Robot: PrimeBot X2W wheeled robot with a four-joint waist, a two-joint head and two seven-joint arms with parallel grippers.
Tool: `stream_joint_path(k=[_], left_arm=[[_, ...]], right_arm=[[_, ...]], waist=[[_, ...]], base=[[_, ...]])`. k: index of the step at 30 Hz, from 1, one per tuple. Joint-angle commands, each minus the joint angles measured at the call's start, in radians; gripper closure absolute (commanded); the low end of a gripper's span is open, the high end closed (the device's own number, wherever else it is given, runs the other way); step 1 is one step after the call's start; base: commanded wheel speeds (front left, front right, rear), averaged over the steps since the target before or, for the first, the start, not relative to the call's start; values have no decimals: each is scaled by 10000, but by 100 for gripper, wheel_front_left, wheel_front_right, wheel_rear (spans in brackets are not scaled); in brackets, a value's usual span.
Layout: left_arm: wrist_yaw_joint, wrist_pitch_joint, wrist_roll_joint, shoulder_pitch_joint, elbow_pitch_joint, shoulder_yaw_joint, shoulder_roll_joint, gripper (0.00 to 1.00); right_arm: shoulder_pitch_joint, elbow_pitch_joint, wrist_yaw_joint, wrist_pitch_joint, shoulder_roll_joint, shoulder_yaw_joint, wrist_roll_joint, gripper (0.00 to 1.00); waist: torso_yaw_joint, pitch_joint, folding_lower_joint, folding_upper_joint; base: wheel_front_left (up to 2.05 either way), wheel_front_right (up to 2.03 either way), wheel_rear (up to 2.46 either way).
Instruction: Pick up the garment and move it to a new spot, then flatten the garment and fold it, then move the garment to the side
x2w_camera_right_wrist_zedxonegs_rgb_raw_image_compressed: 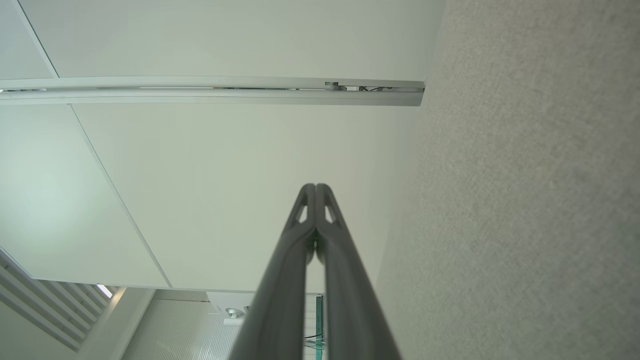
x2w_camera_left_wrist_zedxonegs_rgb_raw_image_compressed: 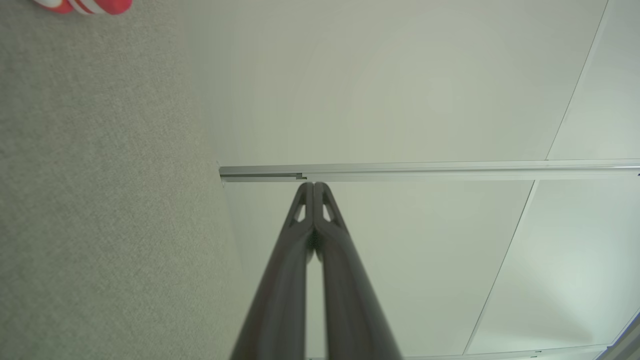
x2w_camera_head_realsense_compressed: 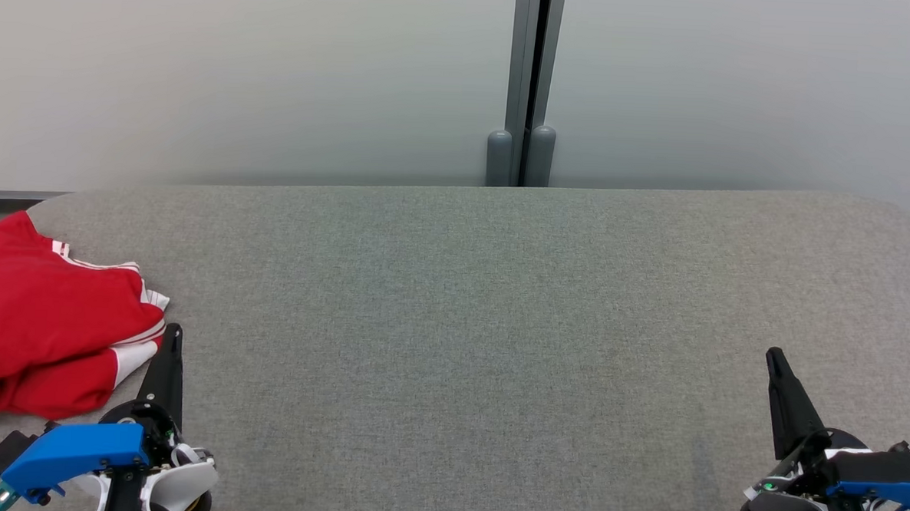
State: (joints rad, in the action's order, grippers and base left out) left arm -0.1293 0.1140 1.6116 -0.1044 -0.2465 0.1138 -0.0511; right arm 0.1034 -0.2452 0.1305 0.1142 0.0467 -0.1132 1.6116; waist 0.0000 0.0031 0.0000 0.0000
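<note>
A red garment [x2w_camera_head_realsense_compressed: 37, 322] with white stripes lies bunched and folded over at the left edge of the grey table [x2w_camera_head_realsense_compressed: 498, 326]. A corner of the garment [x2w_camera_left_wrist_zedxonegs_rgb_raw_image_compressed: 85, 6] peeks in at the top left of the left wrist view. My left gripper [x2w_camera_head_realsense_compressed: 174, 331] is raised just right of the garment, its tip beside the white-striped hem, apart from the cloth. Its fingers [x2w_camera_left_wrist_zedxonegs_rgb_raw_image_compressed: 314, 186] are pressed together with nothing between them. My right gripper [x2w_camera_head_realsense_compressed: 775, 355] sits far off at the lower right, and its gripper tip [x2w_camera_right_wrist_zedxonegs_rgb_raw_image_compressed: 315, 187] is likewise shut and empty.
A pale wall panel [x2w_camera_head_realsense_compressed: 240, 69] runs behind the table, with a grey vertical post [x2w_camera_head_realsense_compressed: 525, 82] at the back centre. The table's rounded corners show at back left and back right.
</note>
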Motion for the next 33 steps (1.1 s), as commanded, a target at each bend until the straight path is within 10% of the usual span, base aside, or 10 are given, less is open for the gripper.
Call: stream_joint_path(k=[1,17,18,33], left_arm=[[-39,32,29,-107,45,4,20,100],[-39,32,29,-108,45,4,20,100],[2,-2,0,5,-21,0,0,0],[0,-629,-1131,93,-309,-36,20,0]], right_arm=[[112,35,4,26,72,-19,29,100],[113,35,4,26,72,-19,29,100],[-6,-15,0,0,-6,4,0,0],[-145,-264,-2,-628,-47,348,-1089,0]], waist=[[0,0,0,0],[0,0,0,0],[0,0,0,0],[4,30,0,0]], base=[[0,0,0],[0,0,0],[0,0,0],[0,0,0]])
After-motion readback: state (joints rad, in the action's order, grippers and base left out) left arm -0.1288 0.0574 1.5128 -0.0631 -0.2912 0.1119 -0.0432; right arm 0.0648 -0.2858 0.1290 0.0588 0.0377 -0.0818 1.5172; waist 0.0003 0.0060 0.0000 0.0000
